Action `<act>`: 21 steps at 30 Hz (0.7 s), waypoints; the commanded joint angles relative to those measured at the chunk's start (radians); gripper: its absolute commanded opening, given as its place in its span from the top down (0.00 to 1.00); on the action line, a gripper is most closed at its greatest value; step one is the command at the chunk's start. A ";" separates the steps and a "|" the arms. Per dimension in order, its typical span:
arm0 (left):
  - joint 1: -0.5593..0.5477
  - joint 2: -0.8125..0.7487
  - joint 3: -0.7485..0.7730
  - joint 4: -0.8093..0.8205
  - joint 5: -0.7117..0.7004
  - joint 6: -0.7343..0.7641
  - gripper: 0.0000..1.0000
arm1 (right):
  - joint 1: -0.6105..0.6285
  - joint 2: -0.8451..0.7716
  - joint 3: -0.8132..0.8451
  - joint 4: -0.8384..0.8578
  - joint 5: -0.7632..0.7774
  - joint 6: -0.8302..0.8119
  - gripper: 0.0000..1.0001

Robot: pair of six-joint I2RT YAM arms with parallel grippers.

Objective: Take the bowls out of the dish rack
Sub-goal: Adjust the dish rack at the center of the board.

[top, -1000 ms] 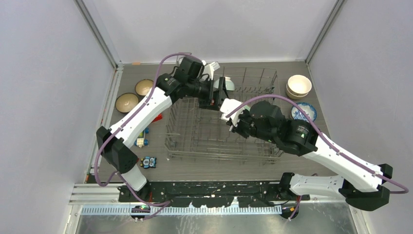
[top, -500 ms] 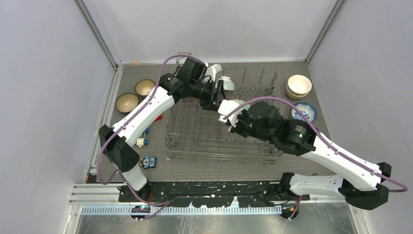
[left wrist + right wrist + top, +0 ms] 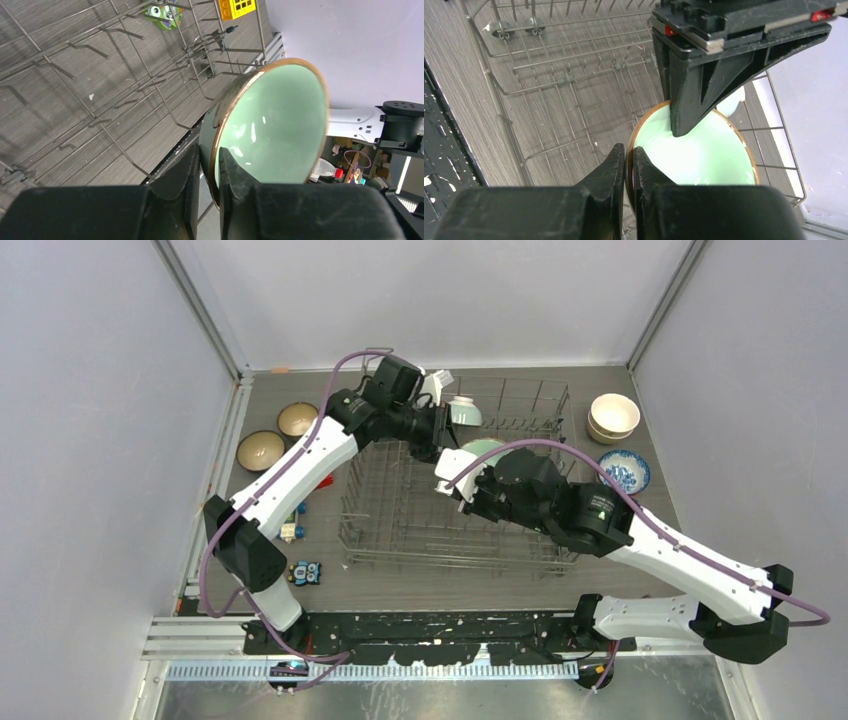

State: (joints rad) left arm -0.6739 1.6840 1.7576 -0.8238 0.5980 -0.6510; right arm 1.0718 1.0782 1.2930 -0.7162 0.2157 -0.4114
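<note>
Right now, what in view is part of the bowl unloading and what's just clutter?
Job: dish rack; left hand on mint bowl; right hand on same mint bowl; stacked cream bowls; blue-white bowl; two brown bowls.
Lying about: toy blocks left of the rack.

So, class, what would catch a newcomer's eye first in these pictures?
A mint green bowl hangs mid-scene over the grey wire dish rack, its rim pinched by the left gripper and the right gripper at once. Stacked cream bowls sit right of the rack, two brown bowls left of it.
</note>
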 commanded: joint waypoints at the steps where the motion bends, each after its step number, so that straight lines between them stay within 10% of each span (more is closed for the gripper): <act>1: -0.001 -0.002 0.036 0.012 0.054 -0.001 0.92 | 0.005 0.012 0.065 0.084 0.039 -0.039 0.99; 9: 0.000 -0.013 0.041 0.025 0.019 -0.011 1.00 | 0.014 0.028 0.069 0.080 0.060 -0.030 0.97; 14: 0.013 -0.033 0.032 0.044 -0.022 -0.030 1.00 | 0.014 0.029 0.085 0.069 0.051 0.011 0.50; 21: 0.051 -0.074 0.015 0.065 -0.096 -0.060 1.00 | 0.013 0.000 0.114 0.120 0.059 0.136 0.14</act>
State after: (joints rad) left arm -0.6521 1.6951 1.7569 -0.8276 0.5182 -0.6739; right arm 1.0847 1.1187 1.3563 -0.6880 0.2462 -0.3714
